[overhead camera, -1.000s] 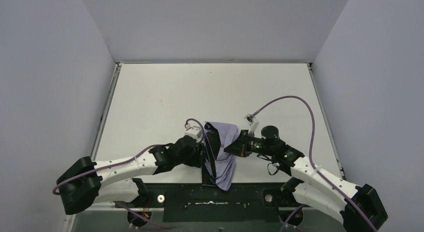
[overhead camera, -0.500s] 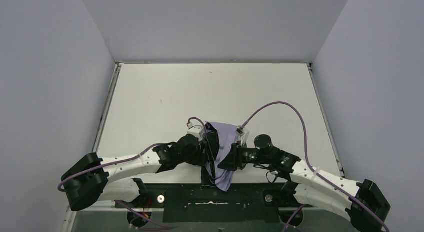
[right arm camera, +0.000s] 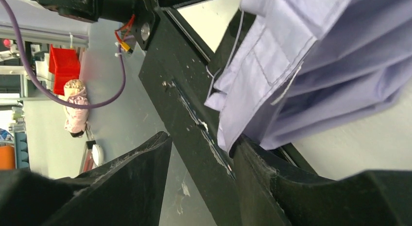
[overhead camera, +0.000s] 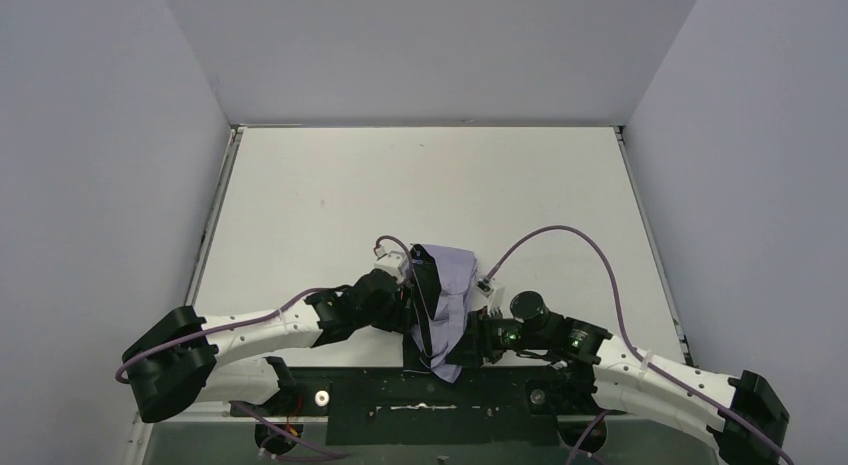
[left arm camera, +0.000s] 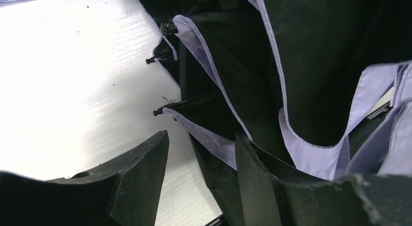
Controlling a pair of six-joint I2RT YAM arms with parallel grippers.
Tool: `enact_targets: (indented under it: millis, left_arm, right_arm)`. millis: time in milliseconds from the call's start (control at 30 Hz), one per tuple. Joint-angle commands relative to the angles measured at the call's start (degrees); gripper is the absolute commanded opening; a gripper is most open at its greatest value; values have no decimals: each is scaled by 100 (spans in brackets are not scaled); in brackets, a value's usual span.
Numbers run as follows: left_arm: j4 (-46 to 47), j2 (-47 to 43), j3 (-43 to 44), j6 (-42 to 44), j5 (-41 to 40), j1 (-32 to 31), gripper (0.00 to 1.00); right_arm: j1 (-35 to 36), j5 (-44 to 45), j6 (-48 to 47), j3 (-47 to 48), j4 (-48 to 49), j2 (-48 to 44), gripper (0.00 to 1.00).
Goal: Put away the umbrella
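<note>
The umbrella (overhead camera: 455,280) lies half folded near the table's front edge, pale lavender outside and black inside, its lower end hanging over the black base plate. My left gripper (overhead camera: 412,297) is pressed against its left side. In the left wrist view that gripper (left arm camera: 201,137) is open, with a dark fold of umbrella (left arm camera: 316,160) against its right finger and bare table by the left one; three rib tips (left arm camera: 155,113) point out. My right gripper (overhead camera: 462,343) sits low at the umbrella's right side. It is open (right arm camera: 203,139), and the lavender hem (right arm camera: 316,65) touches its right fingertip.
The black base plate (overhead camera: 430,395) runs along the near edge and crosses between the right fingers (right arm camera: 184,109). Purple cables (overhead camera: 560,235) arch over the right arm. Grey walls enclose the white table (overhead camera: 400,185). A red bin (right arm camera: 63,63) stands off the table.
My right gripper has opened and moved down toward the near edge along the umbrella's right side. The fabric there has bunched slightly leftward. The left arm has barely moved.
</note>
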Motion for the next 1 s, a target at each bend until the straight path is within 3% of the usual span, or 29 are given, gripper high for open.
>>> enact_targets:
  millis: [0, 367, 567, 700, 967]
  left_arm:
    - [320, -144, -18, -66, 4, 41, 50]
    - [289, -209, -76, -47, 0, 42, 50]
    - [145, -437, -125, 13, -91, 43, 50]
    - [105, -537, -155, 35, -116, 66, 51]
    - [61, -600, -172, 70, -102, 65, 51]
  right_arm:
    - [184, 238, 44, -57, -368, -192, 51]
    - [580, 603, 114, 23, -796, -285, 58]
    - [640, 1208, -155, 612, -1861, -336, 66]
    - [736, 1118, -61, 601, -1806, -311, 74]
    - [786, 1634, -359, 1463, -2651, -443, 75]
